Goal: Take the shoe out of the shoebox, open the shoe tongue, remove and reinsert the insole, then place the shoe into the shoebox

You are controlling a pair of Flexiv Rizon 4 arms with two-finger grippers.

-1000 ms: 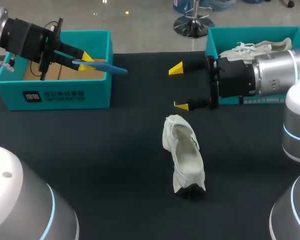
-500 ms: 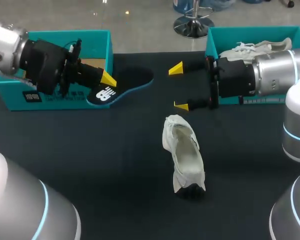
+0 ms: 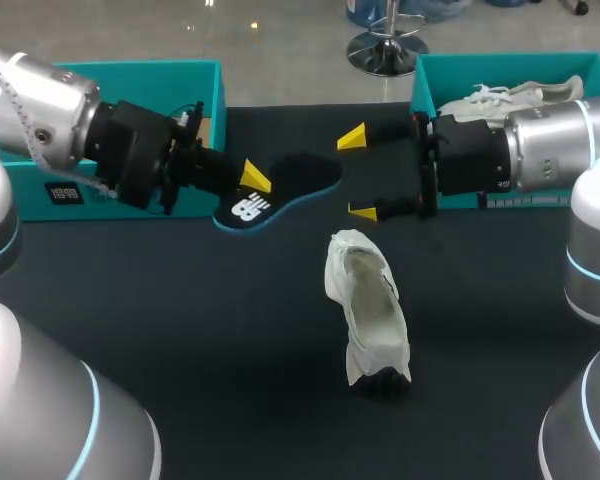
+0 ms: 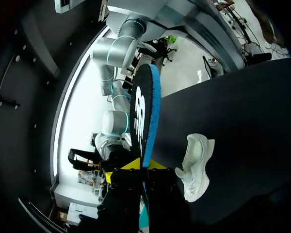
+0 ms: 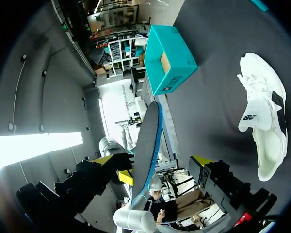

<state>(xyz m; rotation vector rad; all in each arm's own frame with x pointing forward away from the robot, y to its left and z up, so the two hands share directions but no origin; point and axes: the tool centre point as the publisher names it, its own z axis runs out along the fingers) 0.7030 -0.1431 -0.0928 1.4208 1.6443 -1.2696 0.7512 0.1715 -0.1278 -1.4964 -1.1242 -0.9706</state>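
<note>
White shoe (image 3: 368, 305) lay out on the worktop (image 3: 180, 320), insole (image 3: 280, 190) removed and clamped in my left gripper (image 3: 250, 181); my right gripper (image 3: 357, 174) gaped empty. Reinserting and boxing remained.

The head view looks down from above and behind, taking in the whole table (image 3: 180, 330). The left wrist view looks close along its end effector (image 4: 144, 166), past the insole (image 4: 144, 111), out toward the shoe (image 4: 196, 165). The right wrist view faces across the table toward the far shoebox (image 5: 172, 58). All three views share the insole and the shoe.
</note>
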